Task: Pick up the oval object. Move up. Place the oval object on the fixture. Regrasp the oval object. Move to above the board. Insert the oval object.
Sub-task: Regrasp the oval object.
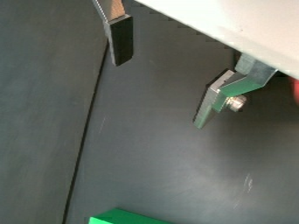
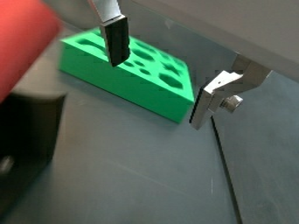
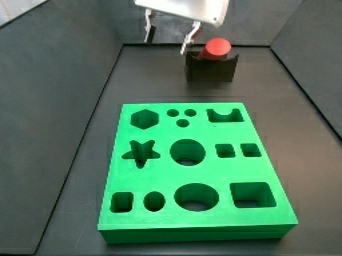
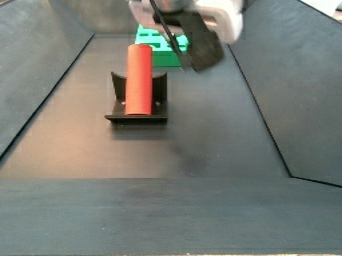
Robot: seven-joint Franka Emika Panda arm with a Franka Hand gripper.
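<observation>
Oval object [image 4: 139,77] lies on fixture [image 4: 138,110], upper middle of side view, behind board [image 3: 201,170]. Gripper [image 3: 179,42] hovers beside it, fingers [image 2: 114,39] spread, nothing between. Step, by my judgement: regrasp. Next: shift over peg, descend, close.

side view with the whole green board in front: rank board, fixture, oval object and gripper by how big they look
1. the board, by far the largest, though nearest the camera
2. the fixture
3. the oval object, seen end-on

The gripper hangs beside the fixture, mostly cut off at the frame's edge, so unranked.
</observation>
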